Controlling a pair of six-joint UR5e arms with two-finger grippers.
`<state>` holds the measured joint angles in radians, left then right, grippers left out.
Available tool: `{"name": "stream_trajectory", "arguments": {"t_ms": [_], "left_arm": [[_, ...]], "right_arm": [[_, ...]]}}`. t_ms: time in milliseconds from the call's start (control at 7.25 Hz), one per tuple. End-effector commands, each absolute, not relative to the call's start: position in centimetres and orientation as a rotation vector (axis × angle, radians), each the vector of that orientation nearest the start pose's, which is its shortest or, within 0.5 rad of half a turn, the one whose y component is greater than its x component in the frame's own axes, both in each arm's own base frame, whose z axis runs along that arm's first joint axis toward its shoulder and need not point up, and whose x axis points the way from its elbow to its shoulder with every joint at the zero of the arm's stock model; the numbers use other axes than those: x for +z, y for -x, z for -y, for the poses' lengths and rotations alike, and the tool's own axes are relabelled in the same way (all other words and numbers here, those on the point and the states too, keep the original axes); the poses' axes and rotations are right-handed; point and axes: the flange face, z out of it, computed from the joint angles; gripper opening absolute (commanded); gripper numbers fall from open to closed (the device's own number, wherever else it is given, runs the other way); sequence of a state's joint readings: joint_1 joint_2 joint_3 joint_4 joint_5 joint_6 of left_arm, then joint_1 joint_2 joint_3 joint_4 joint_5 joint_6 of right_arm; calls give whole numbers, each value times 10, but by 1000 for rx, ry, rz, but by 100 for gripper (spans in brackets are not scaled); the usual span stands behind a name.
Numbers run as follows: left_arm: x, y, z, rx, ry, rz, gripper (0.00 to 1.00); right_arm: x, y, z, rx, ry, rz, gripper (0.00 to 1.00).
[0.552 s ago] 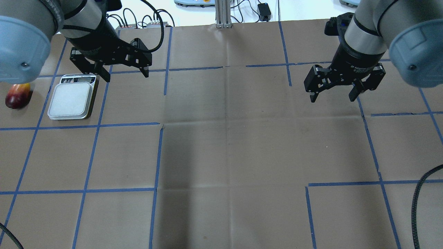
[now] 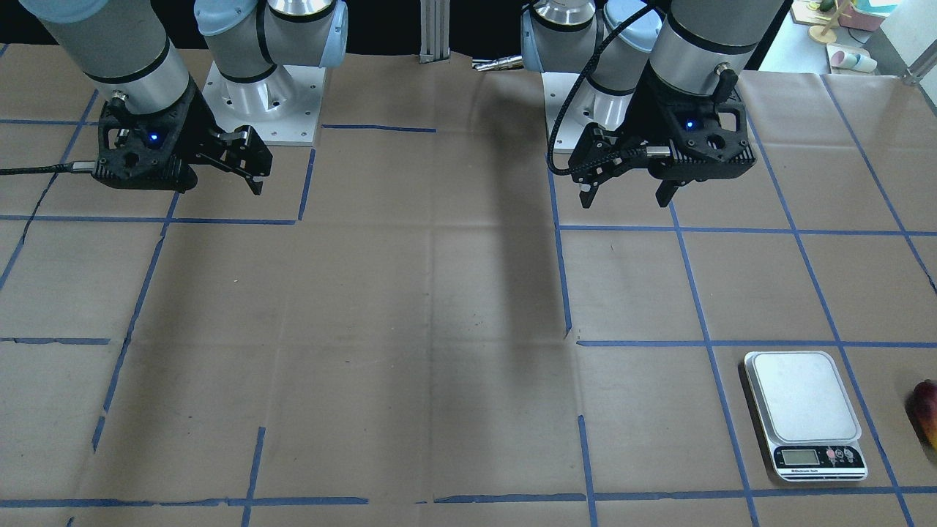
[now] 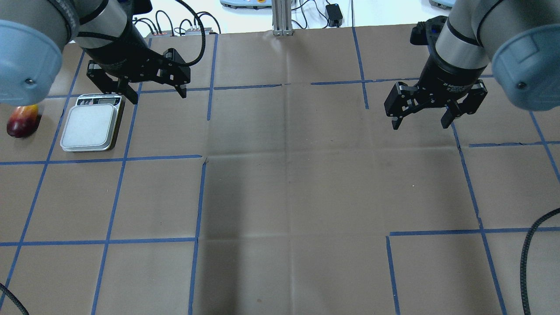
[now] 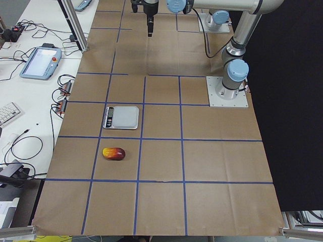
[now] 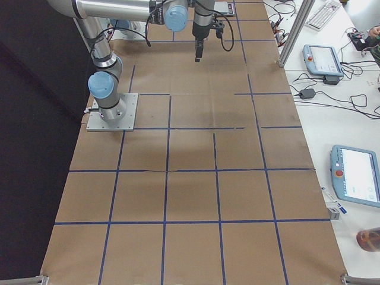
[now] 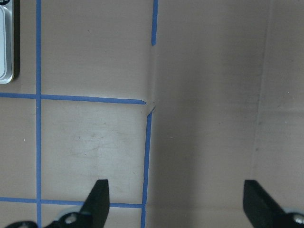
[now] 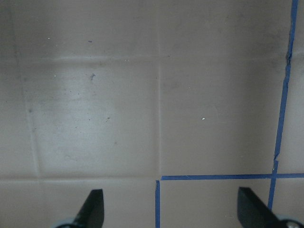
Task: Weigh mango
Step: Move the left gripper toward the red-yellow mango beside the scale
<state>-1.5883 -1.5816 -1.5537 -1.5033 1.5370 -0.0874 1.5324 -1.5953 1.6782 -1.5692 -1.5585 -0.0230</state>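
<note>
Mango lying on the table just beside the bare scale. Left gripper raised on the scale's opposite side, jaws wide, empty; right gripper likewise wide, well apart from the scale. Fruit looks glossy and rounded (likely slippery, light, bruisable): grip gently across its narrow middle.

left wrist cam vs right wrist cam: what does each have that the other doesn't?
Only left wrist: an edge of the scale in the top left corner, plus the left gripper, open. Only right wrist: the right gripper, open, and nothing of the task. Both: brown paper crossed by blue tape. Neither catches the mango.
</note>
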Motion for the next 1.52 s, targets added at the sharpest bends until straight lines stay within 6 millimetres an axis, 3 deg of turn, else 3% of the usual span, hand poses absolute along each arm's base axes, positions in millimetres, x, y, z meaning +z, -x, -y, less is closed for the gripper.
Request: {"name": "stream_trajectory", "arguments": {"t_ms": [0,1103,1379], "left_arm": [[498,144,501,-114,113,-3175,100],[489,135,500,-85,140,-3173,100],[480,115,503,-55,198,-3169,100]], "right_arm": [[447,-116,476,131,-25,-3124,100],[447,-116,476,131,-25,-3124,100],[447,-116,476,131,-25,-3124,100]]}}
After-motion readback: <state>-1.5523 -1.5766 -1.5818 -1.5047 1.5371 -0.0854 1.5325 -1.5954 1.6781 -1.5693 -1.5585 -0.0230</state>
